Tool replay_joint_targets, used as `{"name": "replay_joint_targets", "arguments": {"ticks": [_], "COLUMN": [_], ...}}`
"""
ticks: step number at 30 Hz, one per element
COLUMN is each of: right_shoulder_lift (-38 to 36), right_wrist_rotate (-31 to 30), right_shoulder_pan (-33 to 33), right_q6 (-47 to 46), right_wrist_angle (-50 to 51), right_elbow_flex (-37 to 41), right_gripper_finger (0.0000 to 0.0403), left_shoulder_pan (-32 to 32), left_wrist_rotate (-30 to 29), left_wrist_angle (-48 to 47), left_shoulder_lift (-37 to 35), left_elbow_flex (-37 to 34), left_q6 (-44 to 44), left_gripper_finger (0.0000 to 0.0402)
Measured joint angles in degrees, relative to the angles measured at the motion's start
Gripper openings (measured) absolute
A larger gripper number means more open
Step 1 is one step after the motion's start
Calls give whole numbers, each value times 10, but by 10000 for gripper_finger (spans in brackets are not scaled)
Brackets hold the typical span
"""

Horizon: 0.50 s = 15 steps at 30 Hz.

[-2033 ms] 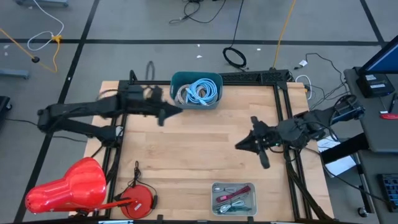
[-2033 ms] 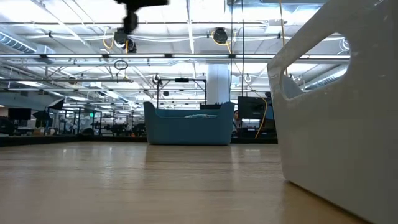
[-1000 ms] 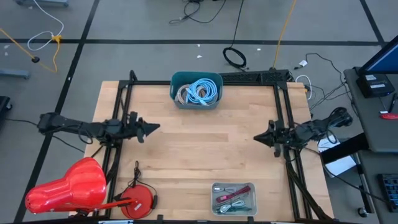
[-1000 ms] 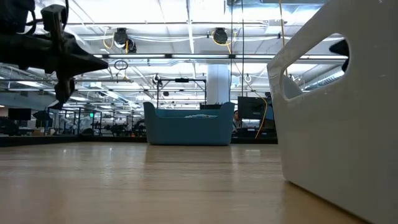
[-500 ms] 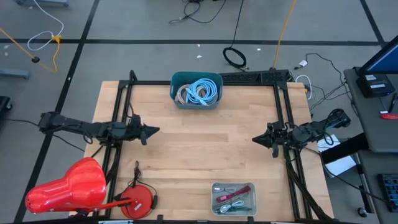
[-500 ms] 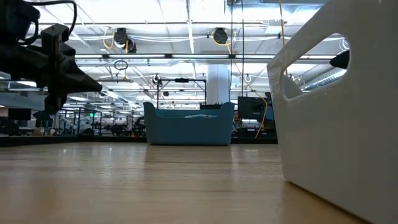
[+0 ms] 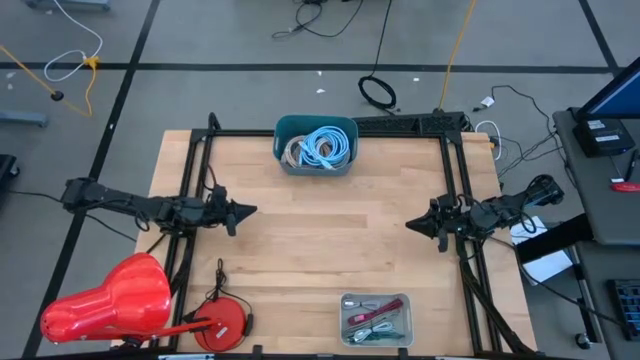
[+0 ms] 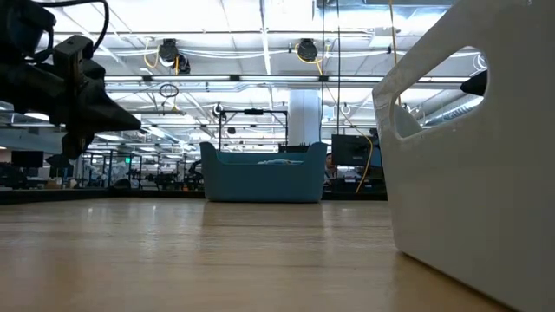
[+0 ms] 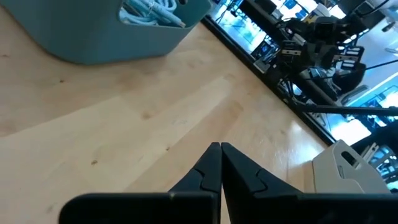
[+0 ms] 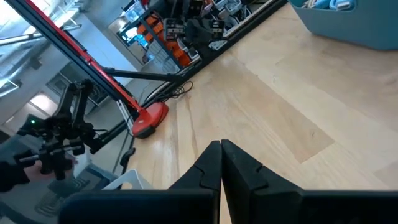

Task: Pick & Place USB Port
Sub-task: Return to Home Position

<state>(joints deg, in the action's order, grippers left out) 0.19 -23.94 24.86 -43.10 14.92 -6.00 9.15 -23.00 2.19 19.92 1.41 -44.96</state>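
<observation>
A teal bin (image 7: 317,146) at the table's far middle holds coiled light-blue and white cables (image 7: 325,145). A white tray (image 7: 376,319) at the near edge holds several small red and grey parts. My left gripper (image 7: 250,210) rests shut at the table's left edge, pointing toward the middle, with nothing in it (image 9: 220,148). My right gripper (image 7: 410,224) rests shut at the right edge, pointing toward the middle, likewise with nothing between its fingers (image 10: 221,145). Which item is the USB port I cannot tell.
A black frame (image 7: 400,127) runs round the table. A red lamp stands at the near left corner. The wooden top between both grippers is bare. The white tray's wall (image 8: 477,147) fills the right of the low view.
Both arms have drawn back from over the table to its left and right edges and sunk lower. Over the last second each has settled a little further down, and the grippers stay shut.
</observation>
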Motion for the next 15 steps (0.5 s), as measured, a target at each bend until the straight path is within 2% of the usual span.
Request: {"name": "replay_joint_targets", "arguments": {"ticks": [6,15], "right_shoulder_lift": [0,0], "right_wrist_rotate": [0,0], "right_shoulder_pan": [0,0], "right_q6": [7,4], "right_wrist_angle": [-1,-3], "right_elbow_flex": [0,1], "right_gripper_finger": [0,0], "left_shoulder_pan": [0,0], "left_wrist_rotate": [0,1], "left_wrist_angle": [11,13], "left_shoulder_lift": [0,0], "left_elbow_flex": [-1,-1], "left_q6": [0,0], "left_gripper_finger": [19,2]}}
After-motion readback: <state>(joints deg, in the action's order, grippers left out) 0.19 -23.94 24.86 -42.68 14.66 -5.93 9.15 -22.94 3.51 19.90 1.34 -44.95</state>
